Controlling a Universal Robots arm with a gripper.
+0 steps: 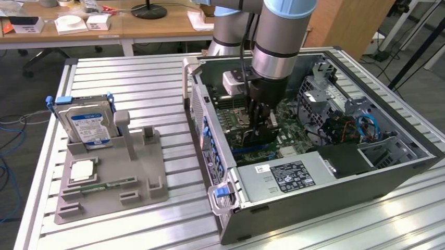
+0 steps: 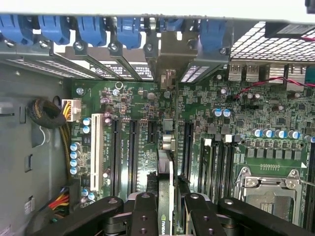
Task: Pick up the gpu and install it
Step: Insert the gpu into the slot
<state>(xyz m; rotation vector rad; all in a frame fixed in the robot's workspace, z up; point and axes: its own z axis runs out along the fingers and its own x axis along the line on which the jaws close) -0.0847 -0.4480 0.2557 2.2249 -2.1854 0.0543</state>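
Gpu [image 2: 166,194] stands edge-on between end effector [image 2: 167,206] fingers, over motherboard [image 2: 275,118].

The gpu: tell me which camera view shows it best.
The wrist view: the gpu stands edge-on between the tool fingers, its bracket reaching the rear slots. In the exterior view, the gpu is a dark sliver below the arm.

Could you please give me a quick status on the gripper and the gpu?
Gripper shut on gpu, down inside the open case. Card edge-on over the motherboard slots, bracket toward the rear wall. Nothing blocking seen.
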